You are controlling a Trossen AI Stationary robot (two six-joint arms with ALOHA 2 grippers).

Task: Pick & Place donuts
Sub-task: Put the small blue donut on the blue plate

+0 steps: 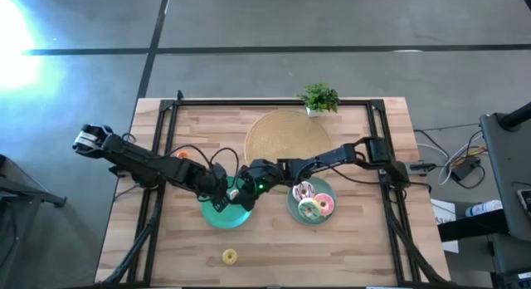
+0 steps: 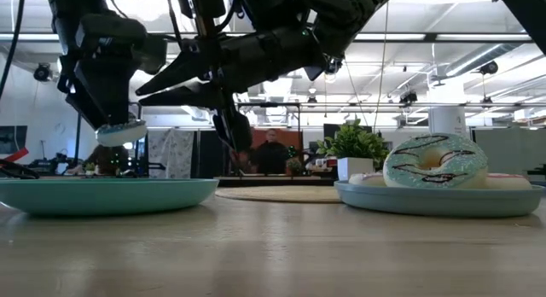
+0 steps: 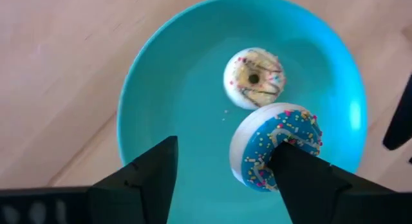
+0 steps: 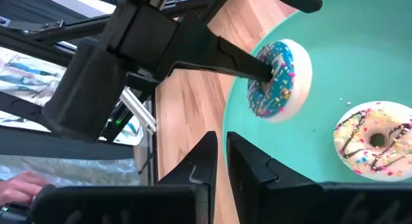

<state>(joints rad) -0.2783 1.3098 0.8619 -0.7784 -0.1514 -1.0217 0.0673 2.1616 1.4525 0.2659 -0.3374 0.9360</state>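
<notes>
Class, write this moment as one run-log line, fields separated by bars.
left gripper: open over teal plate | blue donut: on one finger, above plate | cream donut: in plate | right gripper: shut, beside plate

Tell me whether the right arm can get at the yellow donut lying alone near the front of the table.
Probably yes. The yellow donut lies alone on bare wood, nothing around it. The right gripper, shut and empty, hangs by the teal plate beside the left gripper, so it must first draw clear of that.

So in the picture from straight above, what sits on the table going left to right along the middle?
Left hand over the teal plate, then the right hand close beside it, then the grey-green plate holding the larger donuts.
</notes>
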